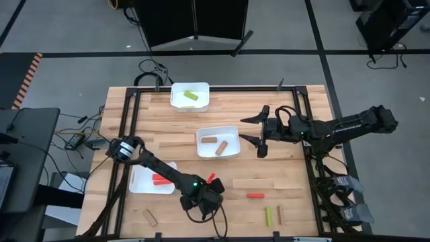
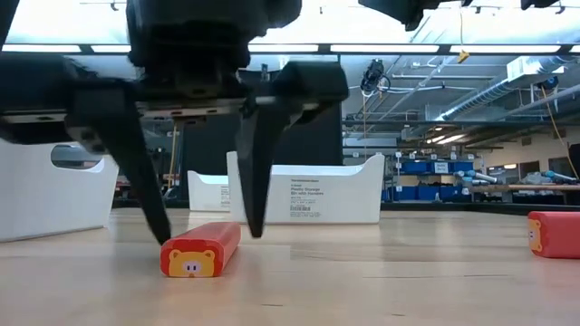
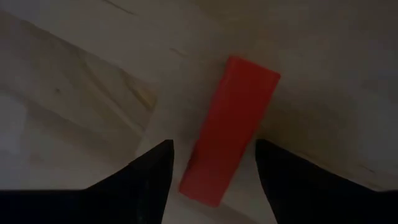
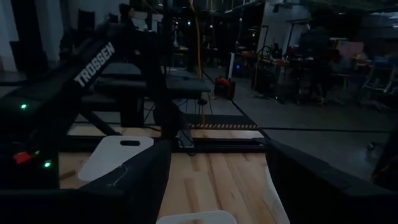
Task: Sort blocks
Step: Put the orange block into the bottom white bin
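On the table, taken left to right: one tan block lying near the front edge at the far left. A white tray beside my left arm, holding two red blocks. A white tray at the back edge, holding one yellow-green block. My left gripper, low over the front of the table with its fingers spread open, one on each side of a red block that lies flat on the wood; in the low view the two tips stand at the block's far end and I cannot tell whether either touches it. A white tray at the table's middle, holding two tan blocks. One red block lying loose, right of my left gripper. One yellow-green block and one tan block, side by side near the front edge. My right gripper, held just right of the middle tray, fingers wide open and holding nothing.
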